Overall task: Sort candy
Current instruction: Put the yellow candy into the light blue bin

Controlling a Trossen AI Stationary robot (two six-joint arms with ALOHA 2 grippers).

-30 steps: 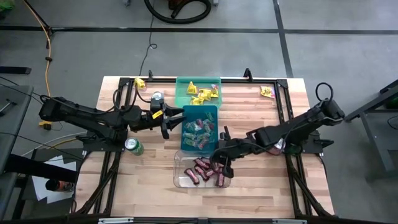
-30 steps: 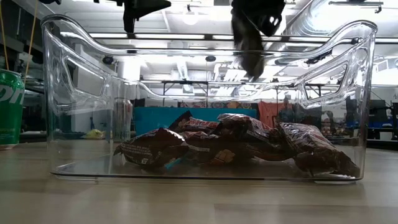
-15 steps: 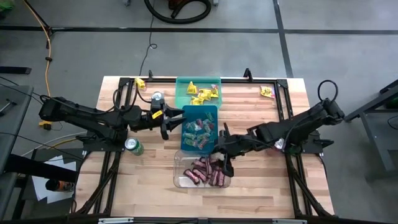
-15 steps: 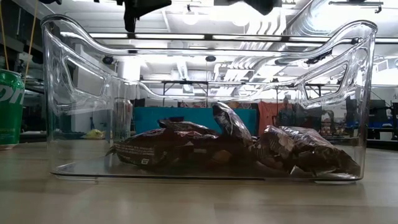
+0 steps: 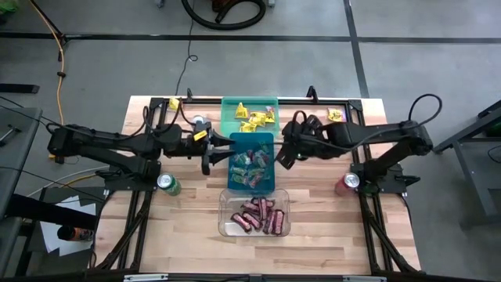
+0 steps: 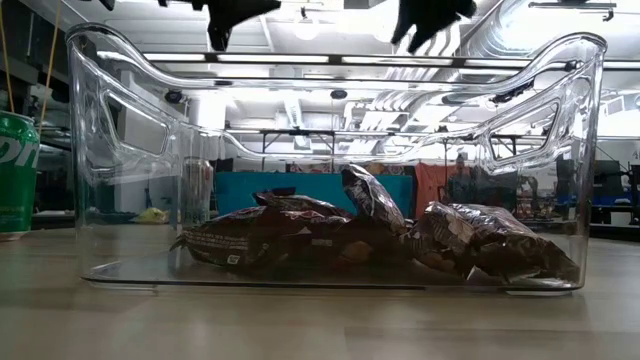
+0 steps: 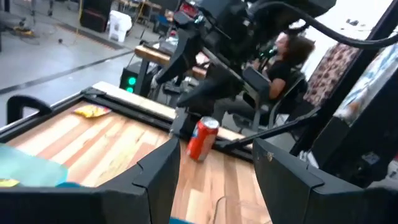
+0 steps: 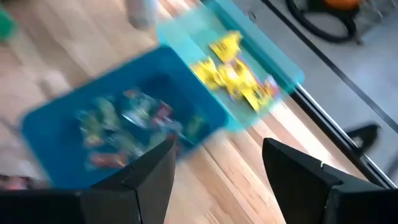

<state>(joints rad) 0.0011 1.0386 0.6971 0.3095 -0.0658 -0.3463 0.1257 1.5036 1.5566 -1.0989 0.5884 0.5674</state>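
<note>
step: between picks, both arms empty | right jaws (image 5: 285, 153) apart beside blue bin (image 5: 262, 182) | left jaws (image 5: 208, 150) apart opposite | yellow candy (image 5: 336, 115) loose on table (image 5: 313, 219) beyond right jaws | next: reach, straddle, close

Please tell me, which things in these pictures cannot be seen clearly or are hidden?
- Right wrist view: motion blur smears the mixed sweets in the blue bin; single wrappers cannot be told apart.
- Low view: the green can is cut by the picture's edge; both grippers are cropped at the top.
- High view: yellow packets near the table's far corner are too small to count.
- Left wrist view: the left gripper hides the table nearest it.
</note>
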